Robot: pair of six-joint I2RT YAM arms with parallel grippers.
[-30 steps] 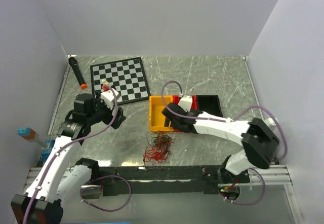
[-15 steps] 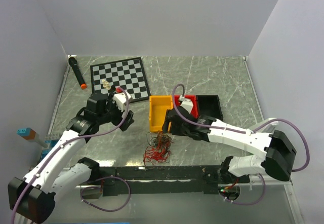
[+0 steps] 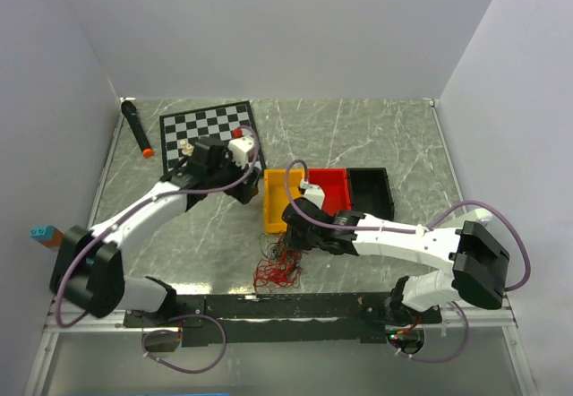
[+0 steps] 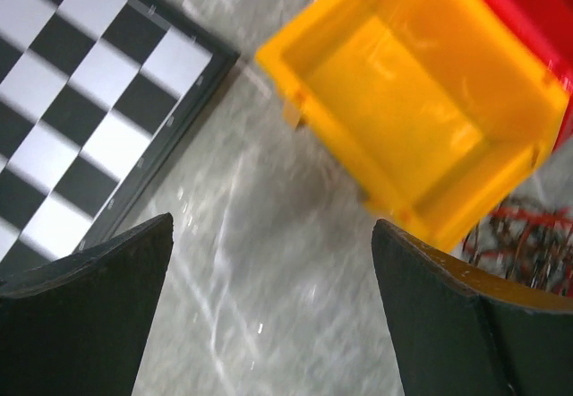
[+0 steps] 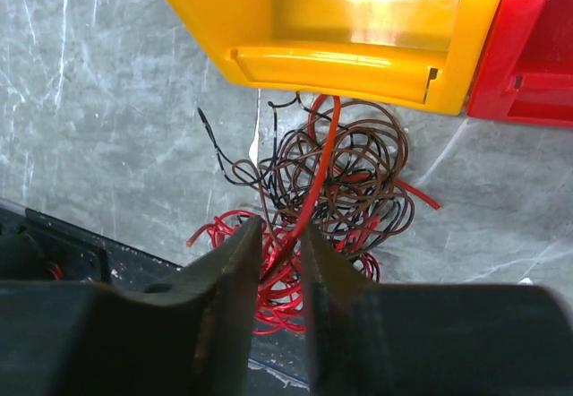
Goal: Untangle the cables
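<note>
The cables (image 3: 279, 266) lie in a curly red, black and brown tangle on the marble table, just in front of the yellow bin (image 3: 276, 201). My right gripper (image 3: 291, 239) hangs over the tangle's top edge. In the right wrist view its jaws (image 5: 279, 226) stand close together with a narrow gap, and a red strand of the cables (image 5: 340, 172) runs up between them. My left gripper (image 3: 249, 190) is open and empty above bare table left of the yellow bin (image 4: 421, 118). A corner of the cables (image 4: 528, 235) shows past its right finger.
A red bin (image 3: 329, 185) and a black bin (image 3: 372, 190) stand in a row right of the yellow one. A chessboard (image 3: 210, 136) lies at the back left, with a black microphone (image 3: 136, 127) beside it. The table's dark front rail (image 5: 54, 244) runs just in front of the tangle.
My right gripper came down to the tangle and its jaws narrowed round a red strand. My left arm swung right and slightly toward the back of the table, to just left of the yellow bin, still open.
</note>
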